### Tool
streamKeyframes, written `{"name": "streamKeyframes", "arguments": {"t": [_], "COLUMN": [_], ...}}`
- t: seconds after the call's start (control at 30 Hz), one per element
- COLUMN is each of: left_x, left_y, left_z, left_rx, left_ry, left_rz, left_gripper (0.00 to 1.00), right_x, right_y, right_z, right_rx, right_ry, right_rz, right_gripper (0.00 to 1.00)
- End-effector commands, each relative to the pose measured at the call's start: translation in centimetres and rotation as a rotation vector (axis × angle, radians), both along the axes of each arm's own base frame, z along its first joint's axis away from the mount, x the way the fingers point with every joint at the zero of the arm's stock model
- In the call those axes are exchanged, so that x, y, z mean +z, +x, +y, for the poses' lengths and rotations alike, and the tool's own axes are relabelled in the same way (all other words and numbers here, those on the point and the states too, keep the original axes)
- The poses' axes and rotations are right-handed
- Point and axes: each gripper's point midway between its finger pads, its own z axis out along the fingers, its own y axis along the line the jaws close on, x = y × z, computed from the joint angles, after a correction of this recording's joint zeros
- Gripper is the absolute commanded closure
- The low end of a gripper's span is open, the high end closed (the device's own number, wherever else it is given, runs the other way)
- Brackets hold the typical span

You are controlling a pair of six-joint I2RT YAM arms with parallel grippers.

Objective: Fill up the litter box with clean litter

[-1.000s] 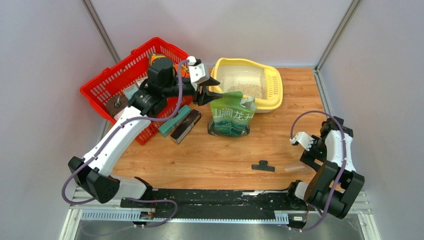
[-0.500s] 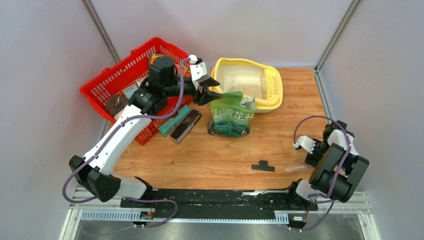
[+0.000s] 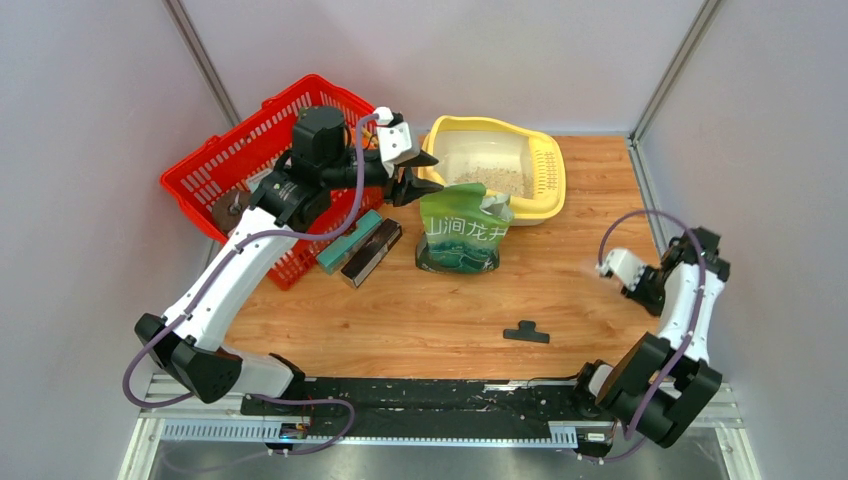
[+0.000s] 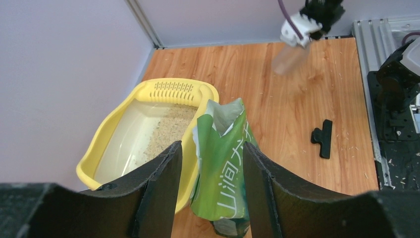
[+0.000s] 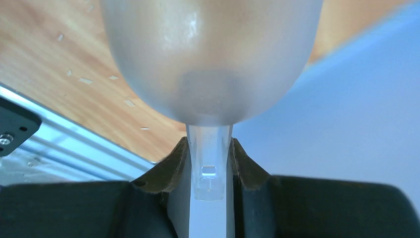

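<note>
Now the right fingers [image 5: 247, 171] pinch the handle of a translucent scoop [image 5: 210, 59] over the desk [image 3: 430, 310]. The left fingers [image 4: 161, 178] gape, empty, just beside the green litter bag [image 3: 462, 235]. Behind it, the yellow litter box [image 3: 548, 165] holds a little clean litter [image 3: 497, 178]. Best to keep the scoop level and enter the bag's mouth squarely.

R arm: risen from its low fold, wrist higher | right gripper [image 5: 209, 163]: jaws gone from wide apart to clamped on the handle of the clear scoop [image 5: 210, 59] | scoop: earlier flat on the table [image 3: 450, 310] below the fingers, now lifted off it, bowl just ahead of the fingertips
</note>
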Motion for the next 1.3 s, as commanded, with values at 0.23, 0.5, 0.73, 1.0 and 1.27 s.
{"name": "streamKeyframes", "arguments": {"t": [0.23, 0.5, 0.73, 1.0, 1.27], "left_x": [2.7, 4.9, 2.3, 2.4, 1.7], "left_y": [0.2, 0.8, 0.3, 2.0, 4.4], "left_z": [0.5, 3.4, 4.5, 3.4, 2.8], "left_rx": [-0.01, 0.079, 0.036, 0.059, 0.122], "left_ry": [0.024, 0.15, 0.312, 0.362, 0.415], "left_rz": [-0.295, -0.787, -1.21, -1.521, -1.621], "left_gripper": [0.43, 0.42, 0.41, 0.41, 0.4], "right_x": [23.4, 22.5, 20.9, 19.7, 19.0], "right_y": [10.0, 7.4, 5.5, 5.8, 5.3], "right_z": [16.3, 29.4, 33.6, 34.9, 34.3], "right_rx": [-0.069, 0.114, 0.243, 0.281, 0.21], "right_ry": [0.706, 0.949, 0.936, 0.819, 0.727], "right_rz": [-0.383, 0.034, 0.207, 0.229, 0.212], "right_gripper": [1.0, 1.0, 1.0, 1.0, 1.0]}}
